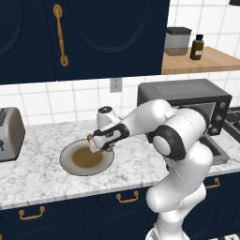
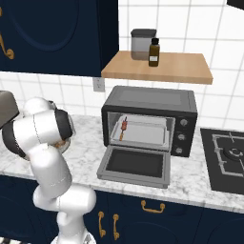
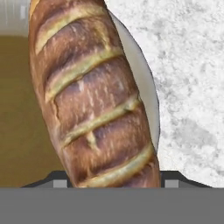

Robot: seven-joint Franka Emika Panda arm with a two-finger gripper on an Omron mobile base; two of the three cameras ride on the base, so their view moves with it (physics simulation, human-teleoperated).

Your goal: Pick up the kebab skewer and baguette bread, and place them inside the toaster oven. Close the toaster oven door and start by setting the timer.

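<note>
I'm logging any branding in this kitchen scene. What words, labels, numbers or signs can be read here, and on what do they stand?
None can be read.
dark bottle on the wooden shelf: pale label, too small to read.
toaster oven knobs: any markings are too small to tell.
baguette bread and plate: no text.

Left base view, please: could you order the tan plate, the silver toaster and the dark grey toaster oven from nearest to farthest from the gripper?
1. The round tan plate with a pale rim, directly under the gripper.
2. The silver toaster, off at the picture's left edge.
3. The dark grey boxy toaster oven, far right, behind the arm.
</note>
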